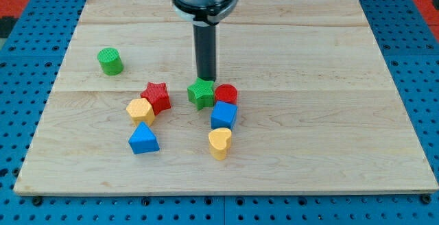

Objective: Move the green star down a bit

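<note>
The green star (pixel 201 92) lies near the middle of the wooden board (pixel 329 81). My tip (pixel 206 79) stands right at the star's top edge, touching it or nearly so. A red cylinder (pixel 226 94) sits against the star's right side. A red star (pixel 156 96) lies to the star's left, apart from it.
A blue cube (pixel 223 115) sits just below the red cylinder, with a yellow heart (pixel 219 143) below it. A yellow hexagon (pixel 140 110) and a blue triangle (pixel 143 139) lie at lower left. A green cylinder (pixel 110 61) stands at the upper left.
</note>
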### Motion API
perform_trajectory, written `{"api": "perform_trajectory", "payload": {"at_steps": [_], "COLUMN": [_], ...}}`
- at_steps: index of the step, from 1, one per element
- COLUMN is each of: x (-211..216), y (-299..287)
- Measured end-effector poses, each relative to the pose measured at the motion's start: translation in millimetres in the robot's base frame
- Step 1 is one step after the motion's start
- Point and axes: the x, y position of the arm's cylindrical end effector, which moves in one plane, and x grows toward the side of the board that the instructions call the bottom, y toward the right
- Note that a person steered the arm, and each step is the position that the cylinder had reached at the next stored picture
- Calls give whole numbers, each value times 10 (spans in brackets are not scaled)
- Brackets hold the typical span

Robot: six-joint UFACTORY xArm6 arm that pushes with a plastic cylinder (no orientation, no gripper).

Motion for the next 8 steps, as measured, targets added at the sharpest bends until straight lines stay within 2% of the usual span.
{"api": "perform_trajectory", "payload": {"at_steps": [1, 3, 4, 6, 8], "x": [6, -64, -329, -33, -94], "y": [-221, -161, 296, 399, -124]}}
